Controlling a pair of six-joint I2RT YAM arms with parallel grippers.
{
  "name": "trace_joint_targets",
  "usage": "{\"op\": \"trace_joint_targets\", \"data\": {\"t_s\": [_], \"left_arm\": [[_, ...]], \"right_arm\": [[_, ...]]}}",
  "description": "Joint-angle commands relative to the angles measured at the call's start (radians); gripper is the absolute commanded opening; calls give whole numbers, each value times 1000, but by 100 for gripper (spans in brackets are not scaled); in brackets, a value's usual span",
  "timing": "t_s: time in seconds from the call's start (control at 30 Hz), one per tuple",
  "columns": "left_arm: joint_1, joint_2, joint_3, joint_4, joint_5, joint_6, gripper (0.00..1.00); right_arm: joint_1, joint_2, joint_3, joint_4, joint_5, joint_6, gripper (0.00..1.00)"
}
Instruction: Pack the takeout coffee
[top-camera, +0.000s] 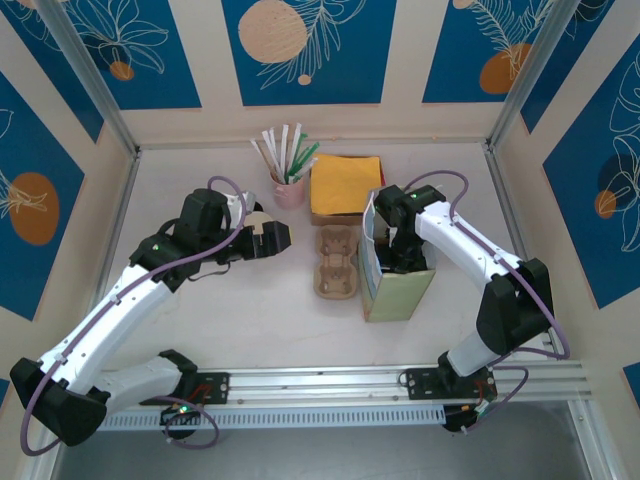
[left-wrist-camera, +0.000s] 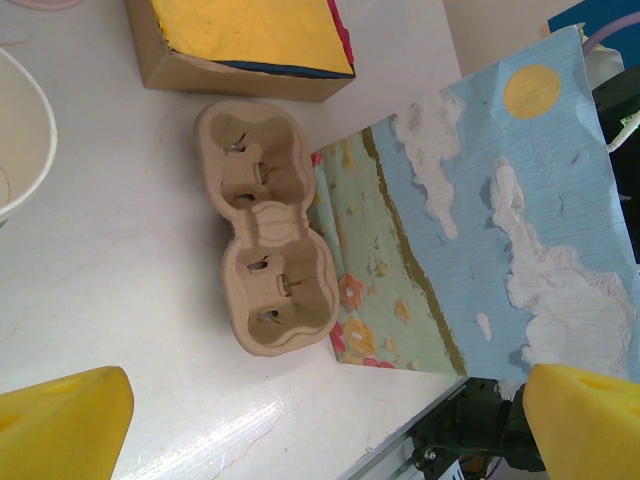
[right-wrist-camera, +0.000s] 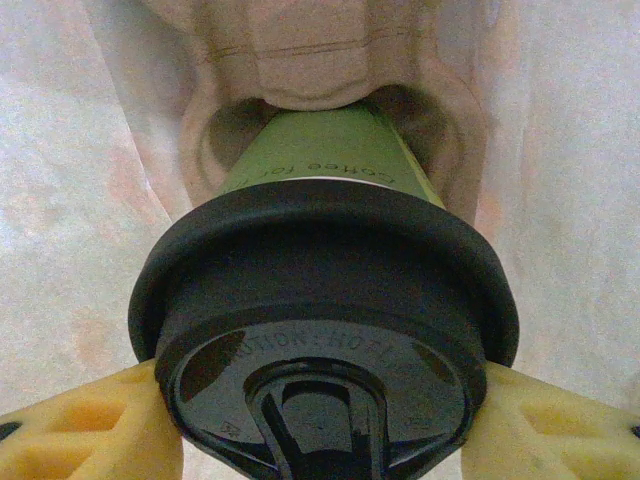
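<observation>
The takeout coffee (right-wrist-camera: 318, 150), an olive-green cup under a black lid (right-wrist-camera: 320, 290), stands with its base in a pocket of a cardboard carrier (right-wrist-camera: 320, 50) between pale bag walls. My right gripper (right-wrist-camera: 320, 425) is shut on it, a yellow finger pressed against each side of the lid. From above, that gripper (top-camera: 400, 255) reaches down into the open paper bag (top-camera: 395, 290). My left gripper (top-camera: 275, 238) hangs open above the table, left of a second, empty carrier (top-camera: 337, 262). Its yellow fingers (left-wrist-camera: 60, 420) are spread wide with nothing between them.
A pink cup of straws (top-camera: 290, 185) and a box of yellow napkins (top-camera: 343, 185) stand at the back. The empty carrier (left-wrist-camera: 265, 230) lies right against the bag's printed side (left-wrist-camera: 500, 220). A lidless cup with a white inside (left-wrist-camera: 20, 140) sits close to my left gripper.
</observation>
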Motion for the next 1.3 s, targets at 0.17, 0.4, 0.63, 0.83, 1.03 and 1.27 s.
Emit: {"op": "trace_joint_targets", "data": {"t_s": [0.17,0.4,0.63,0.83,1.03,1.27], "left_arm": [[6,-2,25,14,28,2,100],[5,2,27,14,33,2,100],[6,6,27,18,35,5,100],[5,9,28,19,36,8,100],[5,13,26,22,41,8,100],[5,13,25,25,42,8,100]], "right_arm": [[-7,66,-33,61,0,-18,58],[-10,68,-30,59,1,-19,58],[-11,68,-24,58,1,-19,58],[-11,70,-19,51,2,-20,59],[-10,68,-7,42,4,-19,61],[-10,64,8,31,2,-15,62]]}}
